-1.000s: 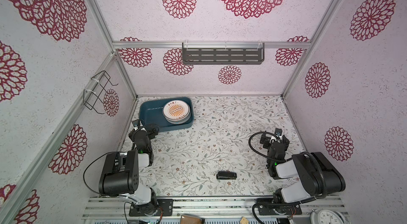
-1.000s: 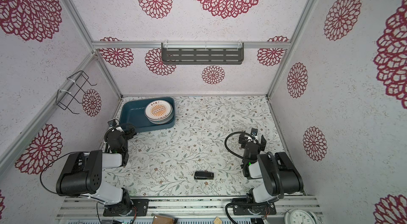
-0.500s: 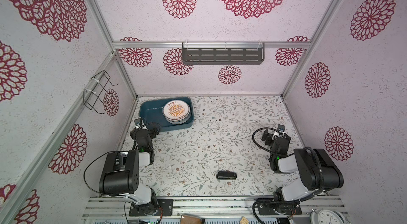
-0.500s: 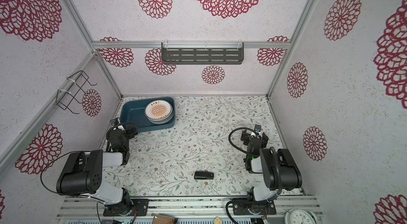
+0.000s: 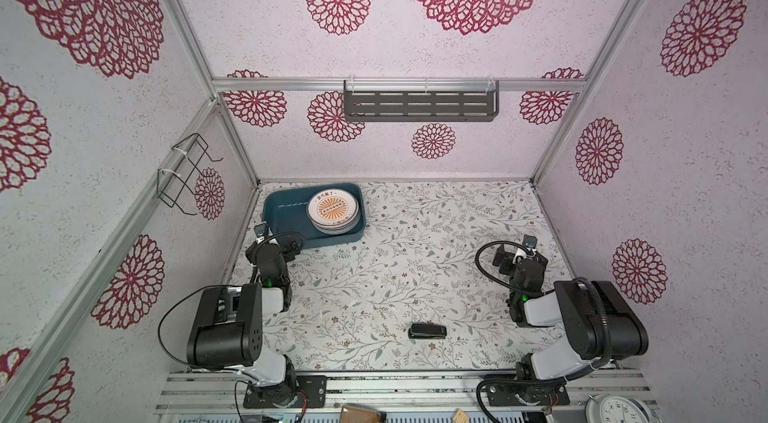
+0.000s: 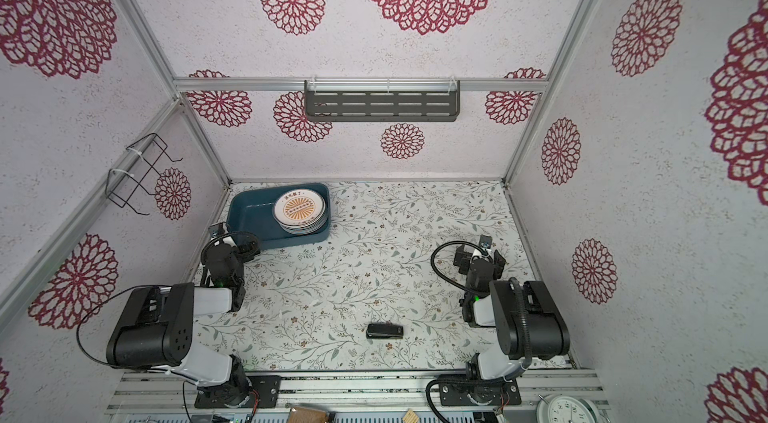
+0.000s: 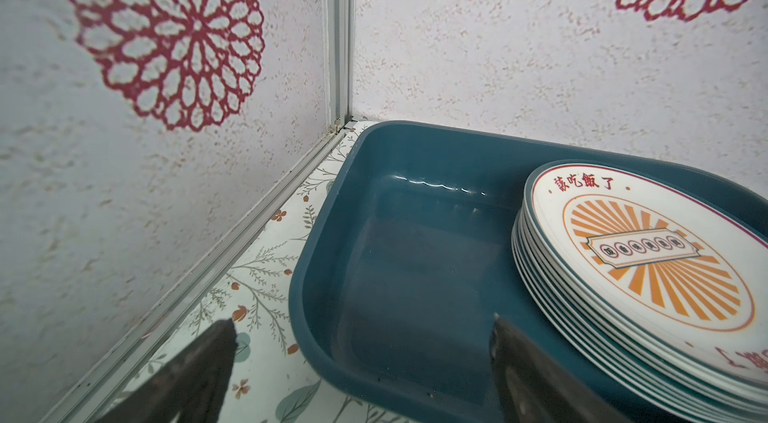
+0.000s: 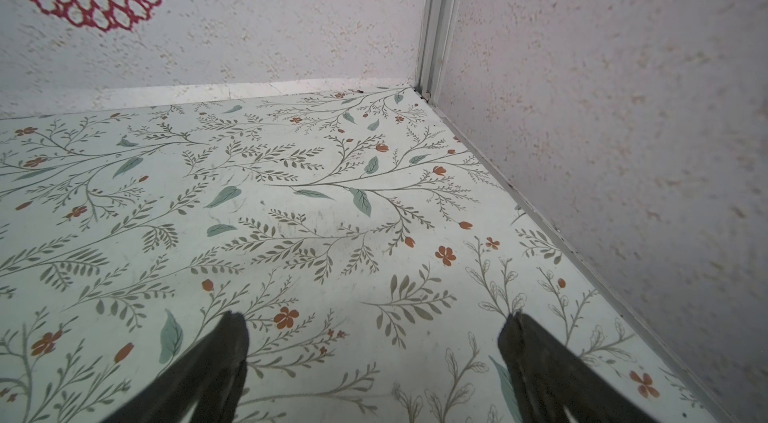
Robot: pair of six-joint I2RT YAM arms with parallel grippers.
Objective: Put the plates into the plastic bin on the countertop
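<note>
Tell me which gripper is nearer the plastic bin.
Left. The left gripper hovers by the near-left corner of the plastic bin; the right gripper hangs over the countertop, far from the bin.

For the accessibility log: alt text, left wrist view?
A stack of plates, top one with an orange sunburst centre, fills one end of the dark teal plastic bin on the floral countertop. The open left tool frames the bin's empty end, holding nothing.
</note>
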